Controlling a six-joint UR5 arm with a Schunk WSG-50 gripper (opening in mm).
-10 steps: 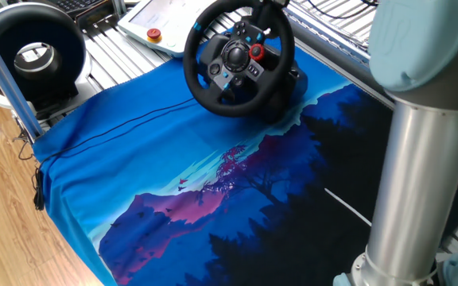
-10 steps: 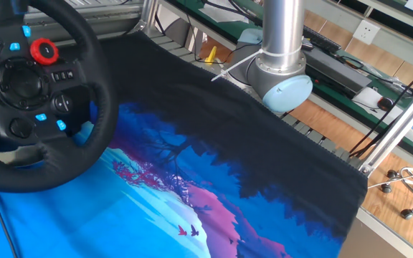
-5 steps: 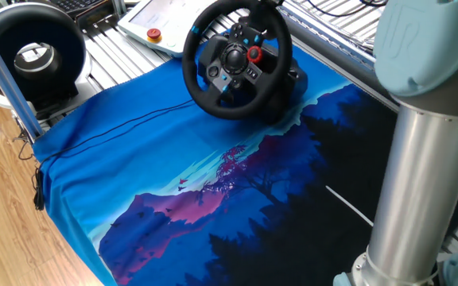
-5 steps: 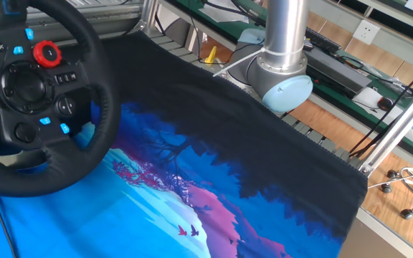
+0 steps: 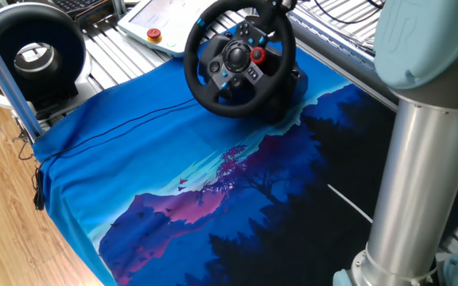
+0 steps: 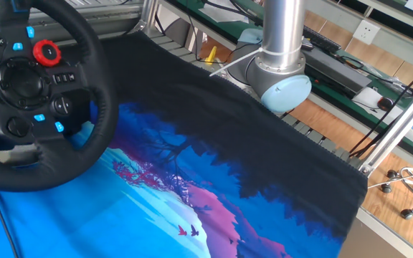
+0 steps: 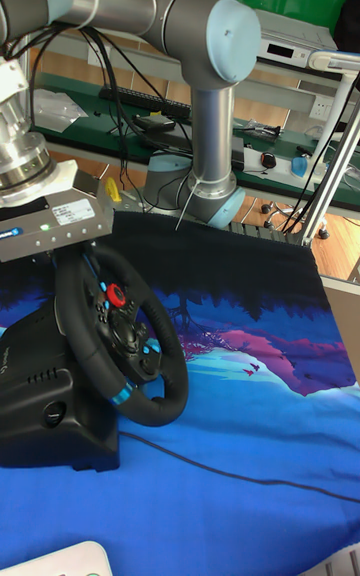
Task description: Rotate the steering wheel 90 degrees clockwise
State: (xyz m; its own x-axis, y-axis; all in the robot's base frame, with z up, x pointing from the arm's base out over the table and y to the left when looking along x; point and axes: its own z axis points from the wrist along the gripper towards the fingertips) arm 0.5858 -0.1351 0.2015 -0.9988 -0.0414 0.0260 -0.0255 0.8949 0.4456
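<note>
While the wheel (image 5: 239, 57) stands at the far edge of the tabletop (image 5: 133, 143), on its black base (image 7: 45, 421), you have the end effector (image 7: 88, 254) at the top of the rim. In the tall fixed view the silver body hangs just above the wheel with the fingers reaching down to the rim, but they are mostly hidden, so you cannot tell whether they are clamped on it or merely alongside it.

Compared with a second ago, the change is small and not steady. The red dial (image 5: 257, 54) and the blue stripe (image 5: 199, 26) on the rim shift slightly over half a second and then drift back clockwise past where they were, and in the other fixed view the hub rocks a little one way and returns. The arm column (image 6: 282, 32) sways the same way. You should read that as the start of real clockwise rotation.

For the task, this suggests the quarter turn clockwise is barely begun. The dial sits at the upper right of the hub. Check that your grip on the rim is firm before you sweep it round.
</note>
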